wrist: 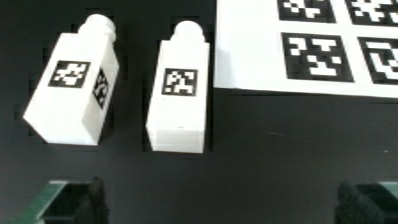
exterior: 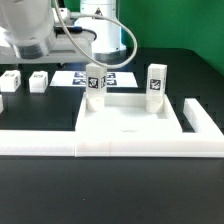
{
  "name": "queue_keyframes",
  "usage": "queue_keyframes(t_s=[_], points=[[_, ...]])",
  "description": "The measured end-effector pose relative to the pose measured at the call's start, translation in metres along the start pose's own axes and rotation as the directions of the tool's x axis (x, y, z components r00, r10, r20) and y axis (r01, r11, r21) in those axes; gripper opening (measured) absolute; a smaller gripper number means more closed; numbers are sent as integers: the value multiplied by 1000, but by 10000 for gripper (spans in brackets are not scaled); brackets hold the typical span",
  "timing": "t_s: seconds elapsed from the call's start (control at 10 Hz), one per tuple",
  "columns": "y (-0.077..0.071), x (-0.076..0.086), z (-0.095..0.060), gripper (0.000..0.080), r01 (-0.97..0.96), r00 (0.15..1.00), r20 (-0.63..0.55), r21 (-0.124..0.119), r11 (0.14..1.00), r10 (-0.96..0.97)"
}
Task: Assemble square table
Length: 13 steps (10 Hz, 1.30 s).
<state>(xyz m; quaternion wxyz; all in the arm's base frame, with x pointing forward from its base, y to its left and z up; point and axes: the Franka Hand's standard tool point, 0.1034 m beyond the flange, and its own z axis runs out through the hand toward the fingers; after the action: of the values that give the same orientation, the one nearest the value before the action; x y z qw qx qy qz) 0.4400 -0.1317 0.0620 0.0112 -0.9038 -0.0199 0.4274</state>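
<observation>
1. Hovering over the loose parts, the end effector (wrist: 217, 205) has its jaws spread wide with nothing between them.
2. Right below it are the first loose leg (wrist: 178, 92) and the second loose leg (wrist: 75, 88). They lie side by side without touching on the black table (wrist: 231, 170), near the marker board (wrist: 320, 45).
3. Further toward the exterior view's right, the square slab (exterior: 125, 125) sits inside the border rail (exterior: 40, 143). One standing leg (exterior: 95, 82) and another standing leg (exterior: 155, 85) are already upright on it.
4. Looks like we're fetching leg three. Next up: centre on one post, drop down, and squeeze it squarely.
</observation>
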Motion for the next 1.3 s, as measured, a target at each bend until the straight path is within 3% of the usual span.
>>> queue_keyframes(t_s=[0.3,0.6,1.3], points=[[17,0,36,649,-19,996,90,27,999,17],[9,0,68,649,-9,994,105,20,1000,6],[9,0,75,649,-6,993,116,21,1000,3]])
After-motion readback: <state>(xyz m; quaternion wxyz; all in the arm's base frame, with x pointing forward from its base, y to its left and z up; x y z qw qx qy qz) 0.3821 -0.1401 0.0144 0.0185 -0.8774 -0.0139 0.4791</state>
